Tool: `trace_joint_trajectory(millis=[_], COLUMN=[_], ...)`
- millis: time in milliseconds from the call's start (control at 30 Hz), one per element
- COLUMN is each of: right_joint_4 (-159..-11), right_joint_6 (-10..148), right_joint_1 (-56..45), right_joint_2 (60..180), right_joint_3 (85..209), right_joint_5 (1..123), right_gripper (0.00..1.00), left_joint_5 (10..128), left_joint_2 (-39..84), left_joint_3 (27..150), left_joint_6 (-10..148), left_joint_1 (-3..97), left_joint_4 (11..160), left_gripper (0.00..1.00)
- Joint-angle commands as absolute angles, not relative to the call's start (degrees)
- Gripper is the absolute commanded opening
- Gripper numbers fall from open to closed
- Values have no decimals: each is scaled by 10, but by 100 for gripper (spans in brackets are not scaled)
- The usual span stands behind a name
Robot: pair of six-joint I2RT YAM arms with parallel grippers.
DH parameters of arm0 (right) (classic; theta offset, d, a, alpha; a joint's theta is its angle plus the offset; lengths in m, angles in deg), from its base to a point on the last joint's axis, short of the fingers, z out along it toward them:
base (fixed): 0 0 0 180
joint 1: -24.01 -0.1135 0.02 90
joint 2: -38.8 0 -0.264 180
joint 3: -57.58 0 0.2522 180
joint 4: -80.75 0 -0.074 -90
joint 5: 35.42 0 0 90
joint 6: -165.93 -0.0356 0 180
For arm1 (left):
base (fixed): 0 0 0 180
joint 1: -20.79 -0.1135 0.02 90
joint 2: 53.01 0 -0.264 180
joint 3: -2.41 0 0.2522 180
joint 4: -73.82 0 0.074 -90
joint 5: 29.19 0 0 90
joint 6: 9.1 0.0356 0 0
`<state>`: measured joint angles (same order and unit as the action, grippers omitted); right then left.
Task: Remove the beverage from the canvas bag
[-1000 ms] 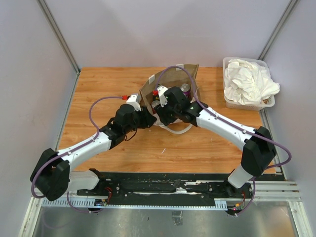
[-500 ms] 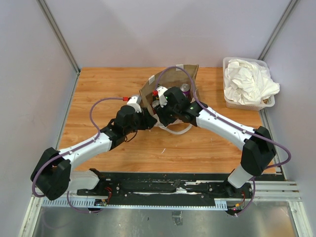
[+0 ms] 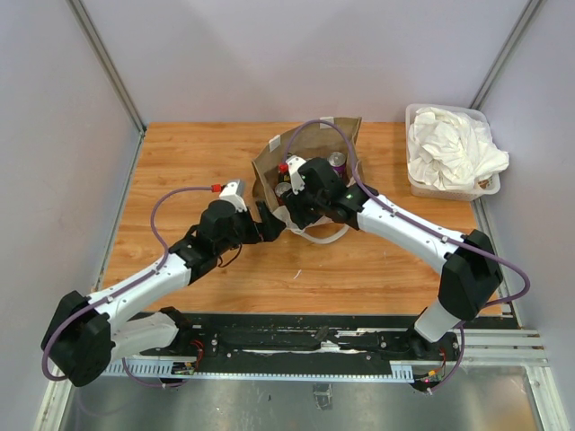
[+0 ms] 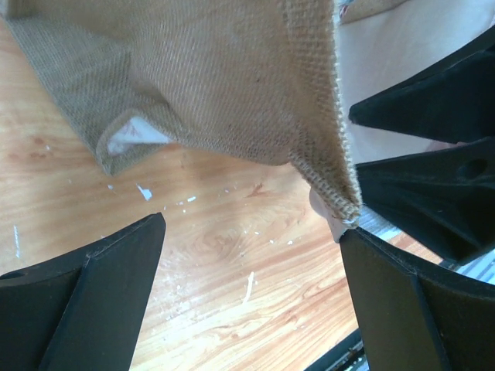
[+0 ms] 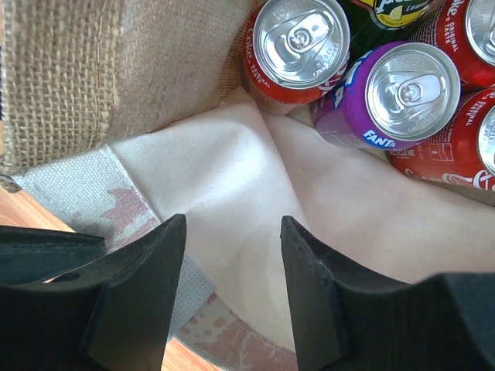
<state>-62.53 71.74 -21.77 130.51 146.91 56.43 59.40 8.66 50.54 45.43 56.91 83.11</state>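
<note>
Cans packed upright inside the bag: purple Fanta touching a red can. Right gripper hovers in the mouth, jaws narrow, empty; I'd widen, centre over the Fanta, then descend. Left gripper gapes wide by the bag's corner, gripping nothing. Bin holds cloths.

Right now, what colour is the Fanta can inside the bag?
The Fanta can is purple; the right wrist view shows it best.
</note>
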Motion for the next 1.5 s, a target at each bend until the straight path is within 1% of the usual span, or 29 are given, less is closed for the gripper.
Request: trace_joint_trajectory(millis=[0, 400, 567, 800, 1100, 1133, 1167, 1267, 1367, 1433, 1467], right_joint_4=[-623, -637, -642, -648, -653, -653, -654, -655, -658, -658, -657], right_joint_6=[703, 704, 701, 696, 690, 690, 689, 689, 688, 689, 689], right_joint_1=[-226, -226, -226, -226, -227, -227, -227, -227, -227, -227, -227], right_joint_2=[1286, 1277, 1277, 1268, 1262, 1261, 1261, 1260, 1261, 1263, 1264], right_joint_3=[1468, 1442, 1435, 1416, 1402, 1401, 1402, 1399, 1399, 1401, 1401], right_joint_5=[573, 575, 580, 578, 585, 586, 586, 585, 584, 583, 582], right_gripper=[54, 54, 54, 54, 54, 54, 54, 54, 54, 54, 54], left_joint_5=[616, 614, 595, 604, 565, 563, 562, 564, 567, 571, 573], left_joint_2=[85, 77, 78, 69, 103, 109, 114, 128, 134, 135, 135], left_joint_3=[469, 419, 417, 411, 429, 431, 432, 434, 426, 421, 419], left_joint_6=[409, 336, 335, 319, 331, 333, 334, 335, 332, 331, 332], left_joint_1=[574, 604, 605, 605, 605, 606, 605, 605, 605, 605, 605], left_joint_4=[792, 691, 677, 623, 636, 635, 635, 635, 632, 630, 631], left_gripper=[100, 100, 100, 100, 100, 98, 94, 78, 67, 56, 47])
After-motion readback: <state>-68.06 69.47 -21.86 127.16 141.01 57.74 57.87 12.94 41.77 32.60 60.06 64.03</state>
